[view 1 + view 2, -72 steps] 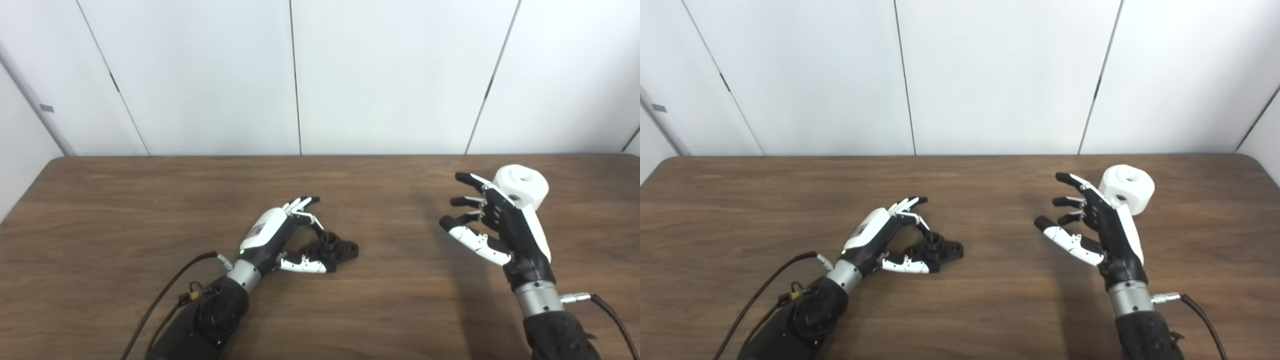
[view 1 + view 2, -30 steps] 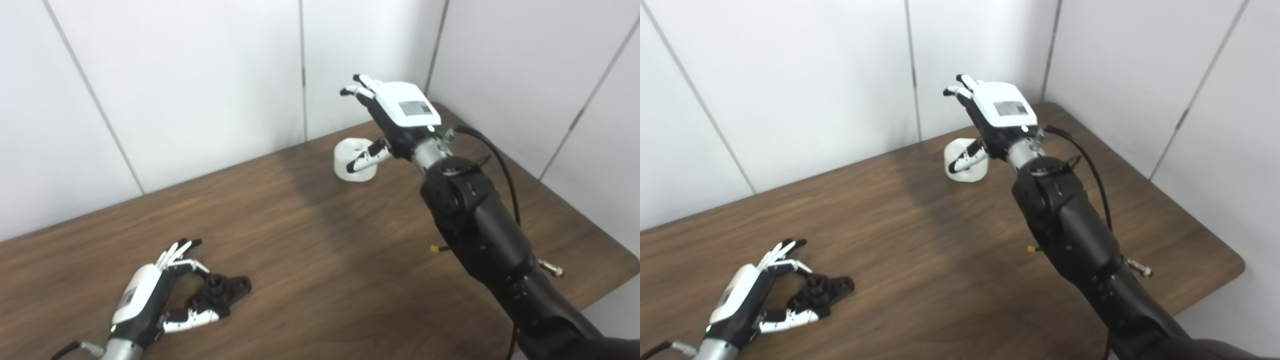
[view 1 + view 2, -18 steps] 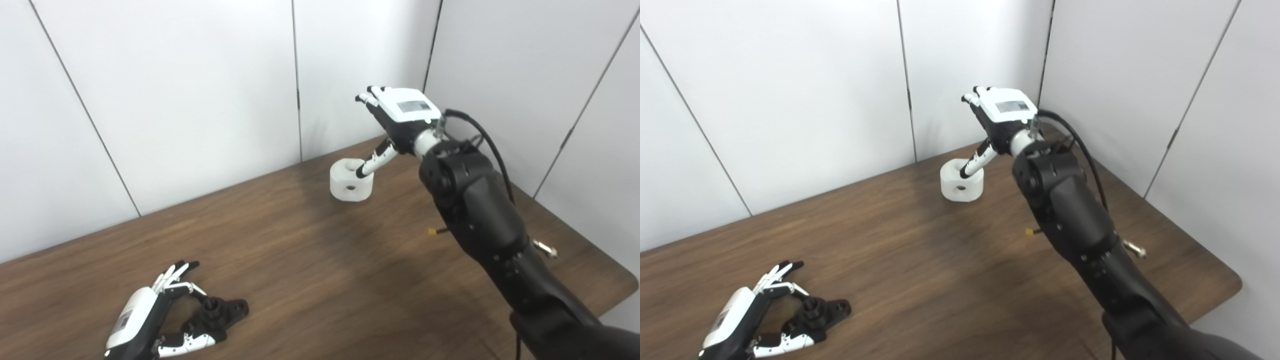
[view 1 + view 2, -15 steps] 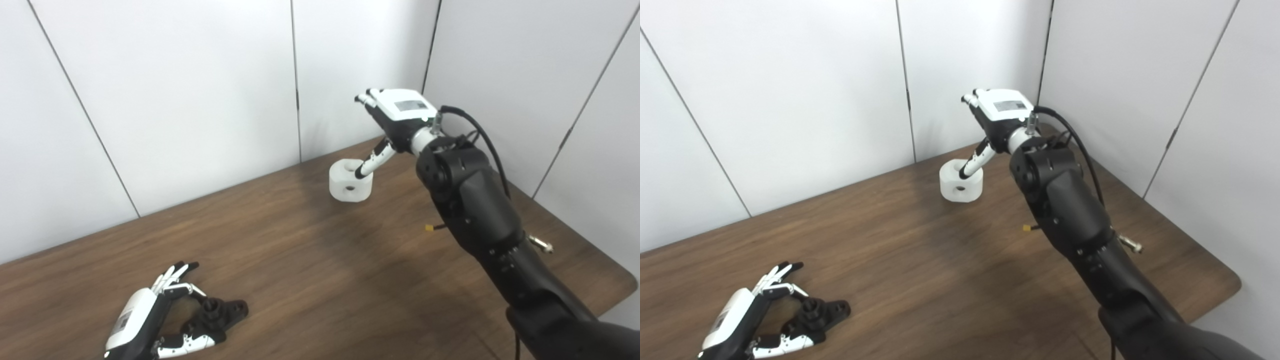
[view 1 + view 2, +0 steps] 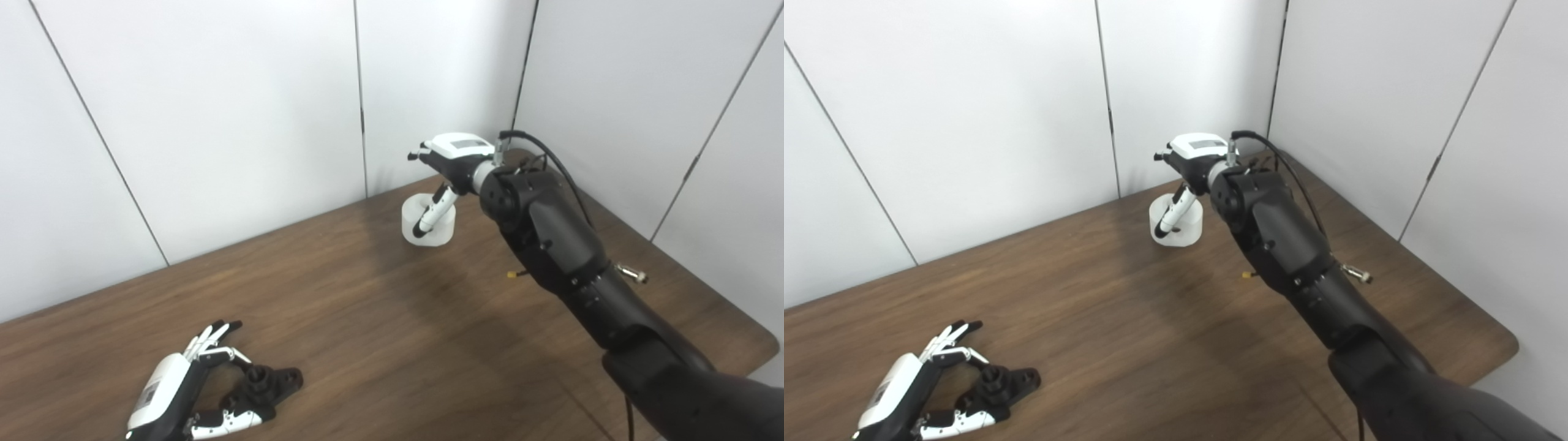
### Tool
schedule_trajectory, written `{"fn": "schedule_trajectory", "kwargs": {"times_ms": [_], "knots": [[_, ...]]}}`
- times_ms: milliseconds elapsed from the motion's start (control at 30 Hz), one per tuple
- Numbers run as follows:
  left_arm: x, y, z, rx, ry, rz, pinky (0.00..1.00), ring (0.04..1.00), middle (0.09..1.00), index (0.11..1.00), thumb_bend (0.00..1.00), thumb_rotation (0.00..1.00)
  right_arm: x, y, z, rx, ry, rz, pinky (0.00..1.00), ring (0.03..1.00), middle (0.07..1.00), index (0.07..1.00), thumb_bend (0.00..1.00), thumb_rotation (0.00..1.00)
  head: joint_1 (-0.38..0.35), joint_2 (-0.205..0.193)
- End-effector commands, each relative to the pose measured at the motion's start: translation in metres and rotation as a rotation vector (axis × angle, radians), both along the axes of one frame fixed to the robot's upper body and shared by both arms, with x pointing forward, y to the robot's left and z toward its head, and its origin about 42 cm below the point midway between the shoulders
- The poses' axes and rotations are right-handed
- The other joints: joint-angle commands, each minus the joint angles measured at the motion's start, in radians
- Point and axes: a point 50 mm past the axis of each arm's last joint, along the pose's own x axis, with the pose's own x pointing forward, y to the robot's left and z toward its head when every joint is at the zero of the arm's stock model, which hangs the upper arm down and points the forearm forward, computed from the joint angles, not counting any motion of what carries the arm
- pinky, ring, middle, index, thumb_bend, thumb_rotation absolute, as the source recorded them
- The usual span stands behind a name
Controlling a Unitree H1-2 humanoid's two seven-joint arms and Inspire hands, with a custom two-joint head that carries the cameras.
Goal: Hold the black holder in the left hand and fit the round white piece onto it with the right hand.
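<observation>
The black holder (image 5: 269, 386) lies on the brown table (image 5: 367, 318) at the near left. My left hand (image 5: 177, 398) rests on the table around it, fingers spread behind it and thumb in front, open and not lifting it. The round white piece (image 5: 447, 226) stands on the table at the far side, near the wall corner. My right hand (image 5: 459, 159) hovers just above it, palm down and open. Its thumb hangs down across the front of the piece and its fingers point left above the top. The same scene shows in the right eye view, with the white piece (image 5: 1188, 229) and the holder (image 5: 1004, 383).
White wall panels close the back and the right side just behind the white piece. The table's rounded right corner (image 5: 765, 343) is near my right arm. A black cable (image 5: 551, 159) loops from the right wrist. Bare wood lies between the two hands.
The camera has swung right, shifting the whole picture. My right hand has risen, reached over the white piece and then dropped lower, thumb now across its front. The left hand and holder stay put.
</observation>
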Motion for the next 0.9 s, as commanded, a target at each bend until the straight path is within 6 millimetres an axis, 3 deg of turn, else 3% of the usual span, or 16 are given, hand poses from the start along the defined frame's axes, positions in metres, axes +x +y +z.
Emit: {"fn": "schedule_trajectory", "kwargs": {"times_ms": [0,300,867], "knots": [[-0.038,0.009,-0.055,0.059,0.184,0.017,1.0,1.0,0.939,0.484,0.52,0.05,0.007,-0.004,0.023,-0.007,-0.032,0.001,0.94,1.0,1.0,0.932,1.0,0.39,0.003,-0.001],[-0.038,0.009,-0.056,0.052,0.187,0.018,1.0,1.0,0.94,0.484,0.52,0.05,0.015,-0.014,0.012,-0.008,-0.02,-0.021,0.94,1.0,1.0,0.932,1.0,0.39,0.013,0.001],[-0.04,0.012,-0.059,0.057,0.196,0.022,1.0,1.0,0.94,0.484,0.52,0.05,0.018,-0.042,0.01,-0.038,-0.039,-0.094,0.95,1.0,1.0,0.924,0.97,0.35,0.02,-0.002]]}}
